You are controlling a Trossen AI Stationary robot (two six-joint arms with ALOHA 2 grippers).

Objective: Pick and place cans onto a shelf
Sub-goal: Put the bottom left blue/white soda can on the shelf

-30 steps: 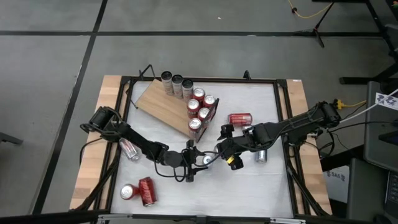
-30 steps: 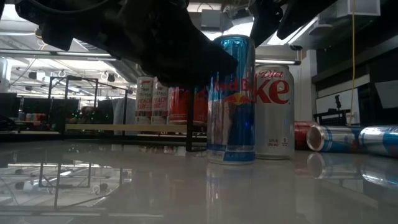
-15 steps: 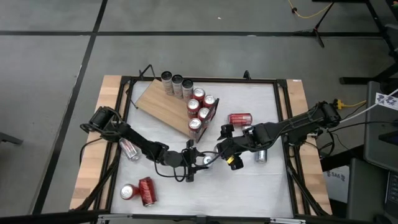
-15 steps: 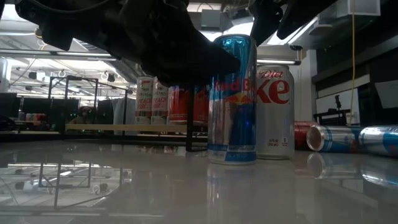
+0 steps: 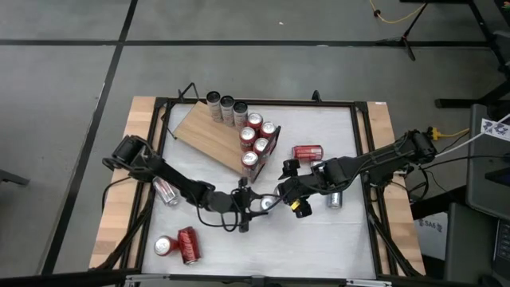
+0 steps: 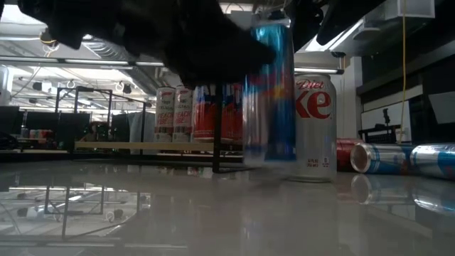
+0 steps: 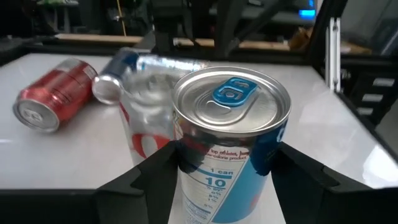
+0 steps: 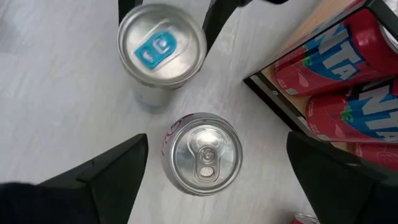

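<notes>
My left gripper (image 7: 227,171) is shut on a slim blue-and-silver can (image 7: 231,124), which stands just clear of the white table in the low view (image 6: 269,92). Right beside it an upright silver can (image 8: 202,152) rests on its base. My right gripper (image 5: 291,197) hangs open above that silver can, a finger to either side and touching nothing. The shelf (image 5: 209,134), a light wooden board, lies at the far left. Several red cans (image 5: 256,142) stand at its black-framed end and three more (image 5: 227,108) at its far edge. My left gripper pinches the blue-and-silver can between its two fingers (image 7: 155,177) on opposite sides of the wall (image 7: 186,155), a little below the top rim. The fingers come in roughly level from the table's left. The can stays upright, its base lifted a little off the table.
Loose cans lie on their sides: a red one (image 5: 307,151) and a silver one (image 5: 335,198) to the right, a silver one (image 5: 166,191) on the left, one (image 5: 179,244) at the near left beside an upright red one. A black frame rims the table.
My left gripper has raised the blue-and-silver can off the table: it stood on its base beside the silver can half a second ago and now hangs a little higher, still upright and blurred by the motion. The right arm has kept still.
</notes>
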